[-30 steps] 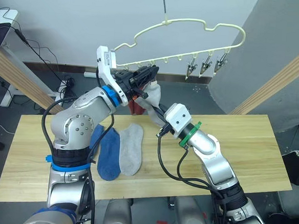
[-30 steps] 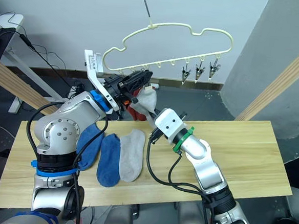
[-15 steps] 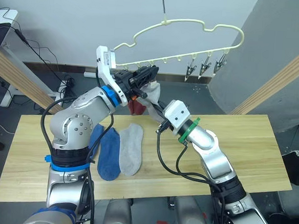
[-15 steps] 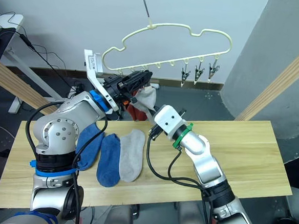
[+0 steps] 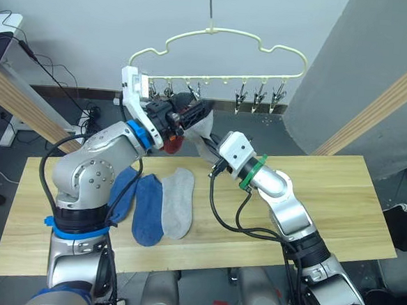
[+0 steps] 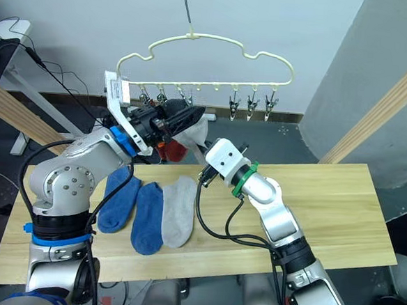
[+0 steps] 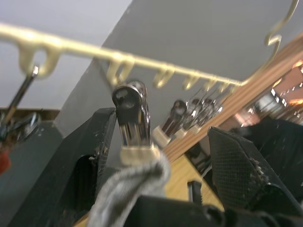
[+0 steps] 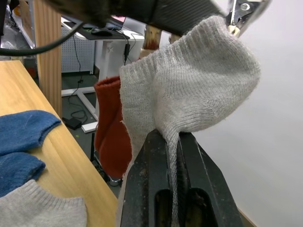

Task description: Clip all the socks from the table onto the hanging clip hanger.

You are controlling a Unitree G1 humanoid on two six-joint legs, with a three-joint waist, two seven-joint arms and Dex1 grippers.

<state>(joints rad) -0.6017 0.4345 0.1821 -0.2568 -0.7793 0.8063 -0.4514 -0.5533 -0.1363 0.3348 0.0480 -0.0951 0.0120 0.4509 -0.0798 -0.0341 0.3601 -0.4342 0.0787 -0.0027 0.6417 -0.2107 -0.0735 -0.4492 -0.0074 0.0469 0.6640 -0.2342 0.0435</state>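
The pale yellow clip hanger (image 5: 219, 35) hangs above the table (image 5: 326, 196). One of its metal clips (image 7: 132, 113) bites the top edge of a light grey sock (image 8: 189, 94). My left gripper (image 7: 156, 156) stands open, one finger on each side of that clip. My right gripper (image 8: 173, 142) is shut on the lower part of the same grey sock (image 5: 203, 131), just below the hanger. A rust red sock (image 5: 172, 143) hangs beside it. Two blue socks (image 5: 148, 208) and one grey sock (image 5: 177, 203) lie flat on the table's left part.
Three bare clips (image 5: 260, 97) hang at the hanger's right end. Thick wooden poles slant at the far right (image 5: 374, 112) and far left (image 5: 18, 101). Cables and a white desk (image 5: 3, 27) lie behind on the left. The table's right half is bare wood.
My left gripper has opened off the clip, which now holds the grey sock's edge. The hanger has swung to the left. My right gripper keeps its hold on the sock.
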